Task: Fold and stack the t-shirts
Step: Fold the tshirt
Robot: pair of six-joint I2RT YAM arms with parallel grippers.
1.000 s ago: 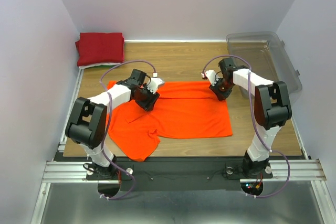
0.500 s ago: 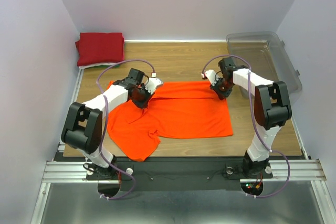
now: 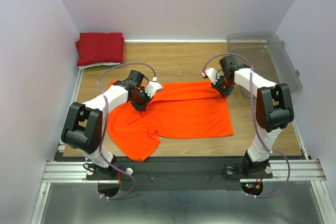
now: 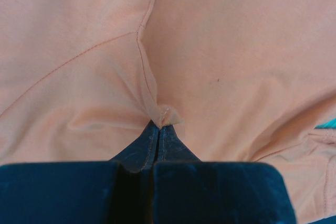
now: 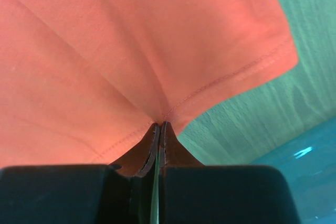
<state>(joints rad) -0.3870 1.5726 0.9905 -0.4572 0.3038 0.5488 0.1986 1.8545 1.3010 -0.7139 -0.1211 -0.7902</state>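
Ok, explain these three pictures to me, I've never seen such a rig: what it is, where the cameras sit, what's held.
Two robot arms are bolted at the near edge of a wooden table. The wide picture looks down from above and behind them. The two close-ups come from wrist cameras, each looking along its own dark fingers. An orange t-shirt lies spread on the table. A folded dark red t-shirt sits far left, a clear plastic bin far right. The left gripper and the right gripper are each shut on a pinch of the orange t-shirt, the left one well in from its far edge, the right one at its right edge.
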